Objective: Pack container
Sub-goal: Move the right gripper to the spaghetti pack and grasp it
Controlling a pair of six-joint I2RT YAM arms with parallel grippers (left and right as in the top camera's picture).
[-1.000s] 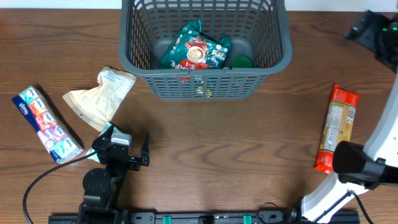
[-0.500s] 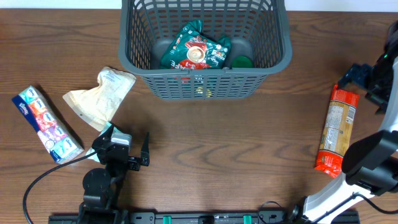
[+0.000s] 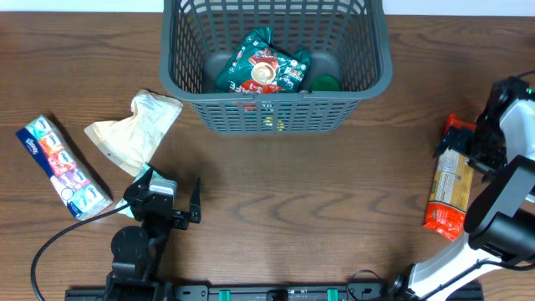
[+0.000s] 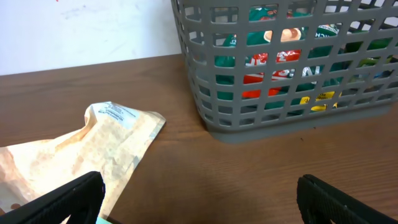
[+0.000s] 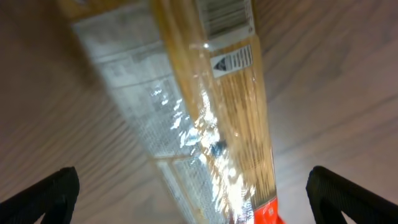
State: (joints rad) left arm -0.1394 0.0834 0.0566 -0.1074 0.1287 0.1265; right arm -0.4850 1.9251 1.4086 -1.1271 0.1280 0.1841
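1. Jaws on the right gripper (image 5: pixel 196 193) stand wide open, one finger on either side of the pasta (image 5: pixel 205 106). Neither finger touches it, as far as I can see. The left gripper (image 4: pixel 199 199) is also spread and holds nothing.
2. The right gripper hangs over the pasta's upper end, at the right edge of the overhead view, with its opening set across the pack's narrow width. I judge this a pre-grasp alignment, since that is the only span the jaws could close on.
3. The basket (image 3: pixel 276 99) stands at top centre on the table (image 3: pixel 318 192), well apart from the pasta. One green packet (image 3: pixel 263 68) lies inside, with a dark green round item beside it.
4. The left gripper is raised at lower left, facing the basket, near the pouch (image 3: pixel 134 130) and the tissues (image 3: pixel 63 167). I judge it parked clear of the right arm.
5. Three items lie outside, so packing looks early.
6. Risk: the pasta is long and glossy, and held near one end it may droop or slip.
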